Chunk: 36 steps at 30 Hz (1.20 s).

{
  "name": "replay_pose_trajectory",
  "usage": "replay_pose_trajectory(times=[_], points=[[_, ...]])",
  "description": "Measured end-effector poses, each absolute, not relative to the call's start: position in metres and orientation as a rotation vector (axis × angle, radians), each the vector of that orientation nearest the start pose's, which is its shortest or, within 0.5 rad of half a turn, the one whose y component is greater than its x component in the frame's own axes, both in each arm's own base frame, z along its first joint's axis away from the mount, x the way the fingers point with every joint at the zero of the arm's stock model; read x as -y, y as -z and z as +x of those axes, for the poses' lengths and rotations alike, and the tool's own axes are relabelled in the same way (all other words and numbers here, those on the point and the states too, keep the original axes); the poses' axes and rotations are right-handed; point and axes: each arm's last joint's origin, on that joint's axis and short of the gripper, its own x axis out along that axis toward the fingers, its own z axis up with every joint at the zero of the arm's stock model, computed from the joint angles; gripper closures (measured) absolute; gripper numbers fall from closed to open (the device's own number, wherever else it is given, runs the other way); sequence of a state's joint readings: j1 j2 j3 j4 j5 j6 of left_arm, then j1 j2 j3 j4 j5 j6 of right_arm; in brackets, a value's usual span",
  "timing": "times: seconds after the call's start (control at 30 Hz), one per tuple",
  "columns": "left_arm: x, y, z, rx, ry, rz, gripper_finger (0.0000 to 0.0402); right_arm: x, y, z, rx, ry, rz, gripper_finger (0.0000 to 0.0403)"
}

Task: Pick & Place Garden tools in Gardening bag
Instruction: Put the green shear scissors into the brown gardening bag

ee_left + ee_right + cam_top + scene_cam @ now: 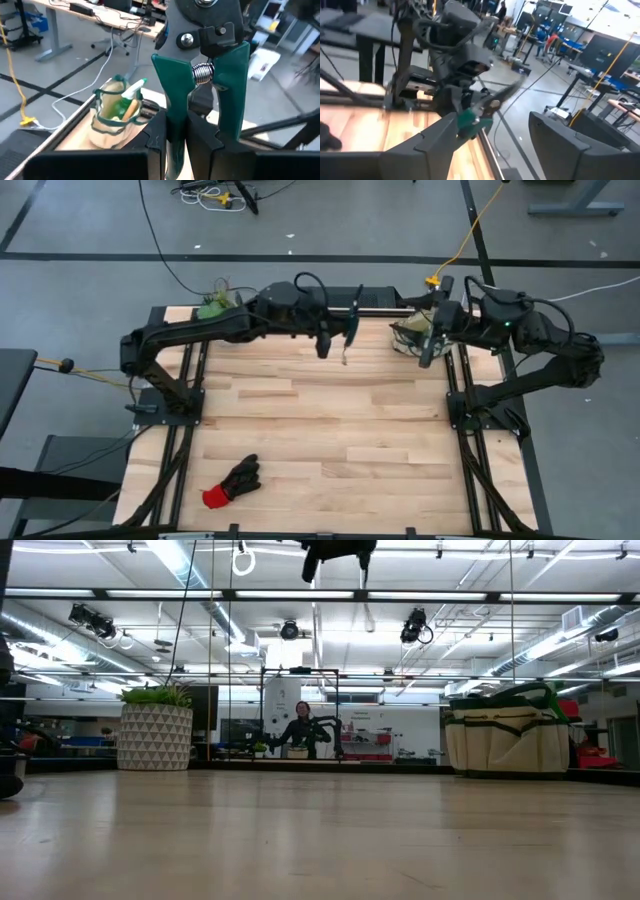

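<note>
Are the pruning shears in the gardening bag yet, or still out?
Out. The left gripper holds the pruning shears in the air; the gardening bag stands apart, farther along the table.

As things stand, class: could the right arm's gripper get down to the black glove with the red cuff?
Probably yes. The right gripper is open and empty, and bare wooden table lies between it and the black glove with the red cuff, though the glove sits at the opposite near-left corner, a long stretch.

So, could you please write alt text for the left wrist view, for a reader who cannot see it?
The left gripper is shut on green-handled pruning shears, whose coiled spring shows between the handles close to the camera. Beyond them, a beige gardening bag with green trim stands on the wooden table, a green spray bottle poking out of it.
</note>
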<state>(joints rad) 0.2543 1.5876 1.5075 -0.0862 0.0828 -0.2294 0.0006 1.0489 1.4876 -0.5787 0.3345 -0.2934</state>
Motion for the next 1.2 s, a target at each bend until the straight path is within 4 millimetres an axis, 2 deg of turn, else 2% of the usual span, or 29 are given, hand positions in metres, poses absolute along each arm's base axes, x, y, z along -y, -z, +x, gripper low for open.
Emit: replay_pose_trajectory(times=[0.27, 0.43, 0.63, 0.93, 1.2], points=[[-0.098, -0.382, 0.373, -0.089, -0.181, -0.329, 0.0347, 0.01, -0.468, 0.18, -0.309, 0.309, -0.31, 0.0124], [-0.1, -0.379, 0.377, -0.072, -0.166, -0.356, 0.0347, 0.01, -0.462, 0.179, -0.385, 0.287, -0.404, 0.0124], [-0.099, -0.379, 0.378, -0.074, -0.163, -0.352, 0.0347, 0.01, -0.46, 0.178, -0.416, 0.277, -0.431, 0.0129], [-0.099, -0.38, 0.378, -0.076, -0.154, -0.194, 0.0345, 0.007, -0.457, 0.188, -0.384, 0.232, -0.164, 0.0129], [-0.097, -0.391, 0.378, 0.019, -0.095, -0.031, 0.0346, 0.004, -0.457, 0.199, -0.331, 0.166, 0.072, 0.0129]])
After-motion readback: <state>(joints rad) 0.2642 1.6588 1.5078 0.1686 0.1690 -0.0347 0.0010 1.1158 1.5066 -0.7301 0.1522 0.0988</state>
